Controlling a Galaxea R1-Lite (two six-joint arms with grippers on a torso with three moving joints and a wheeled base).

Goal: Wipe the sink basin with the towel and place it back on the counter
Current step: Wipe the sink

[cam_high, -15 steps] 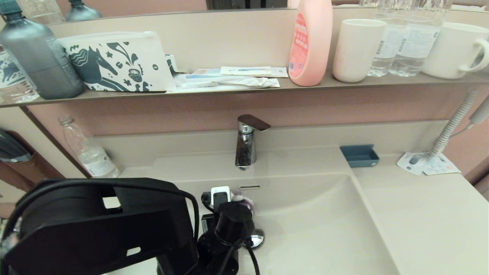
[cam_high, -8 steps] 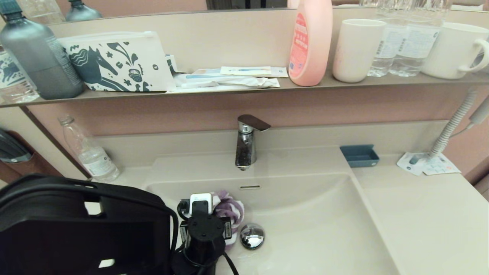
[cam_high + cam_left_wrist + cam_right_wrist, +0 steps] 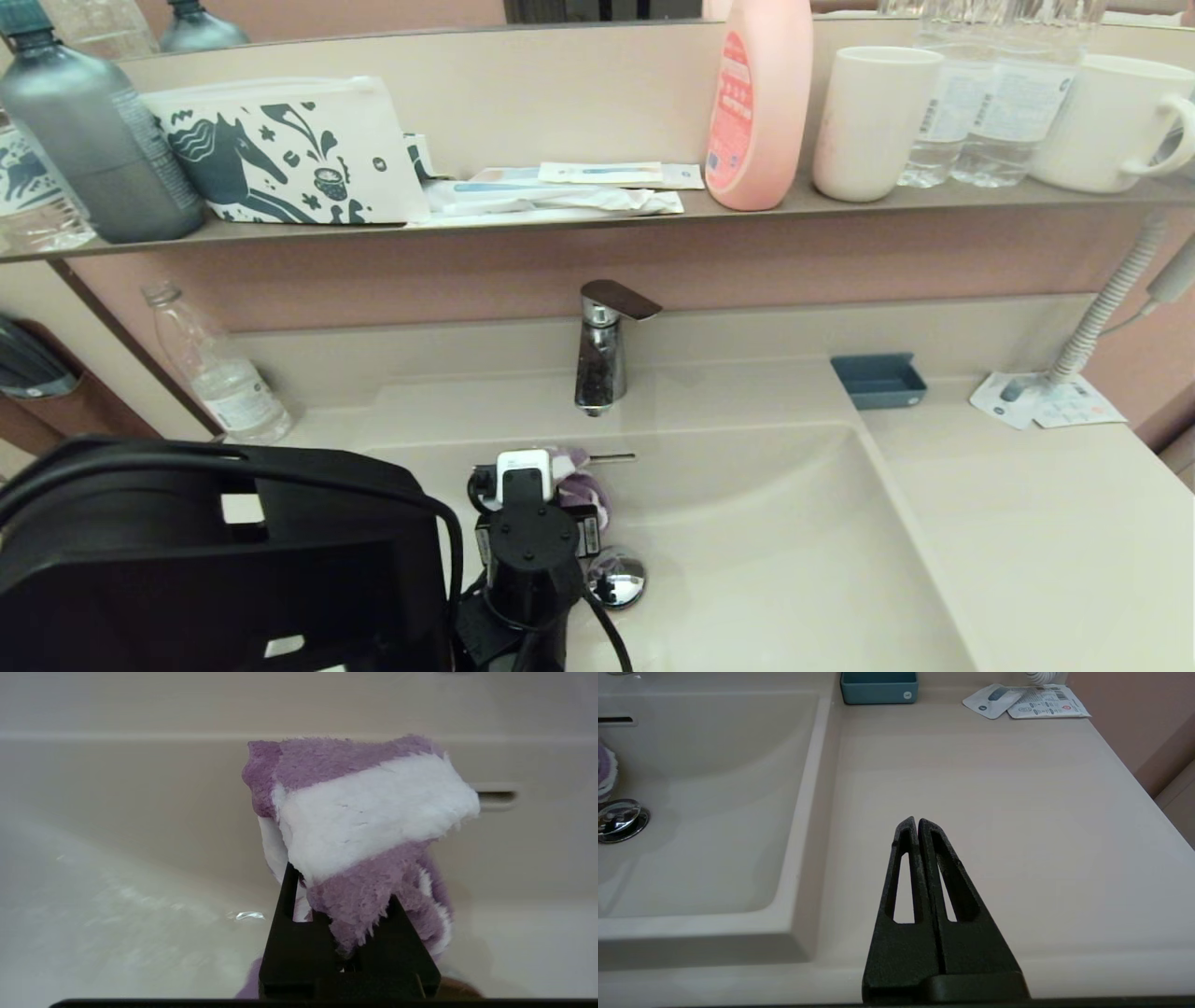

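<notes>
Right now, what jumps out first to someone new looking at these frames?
The purple-and-white striped towel, bunched and clamped in the left gripper, held low in the sink basin near the back wall, just behind the chrome drain plug. Next, the pink bottle upright on the shelf above the faucet. The right gripper sits closed over the bare counter.

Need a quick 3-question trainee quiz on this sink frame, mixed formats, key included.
1. True or false: the left gripper holds the striped towel inside the sink basin.
2. Which item sits on the counter at the basin's far right corner? A) pink bottle B) blue tray C) white mug
3. Fill in: the right gripper hovers over the counter with its jaws ____.

Key: 1 true; 2 B; 3 shut
</notes>
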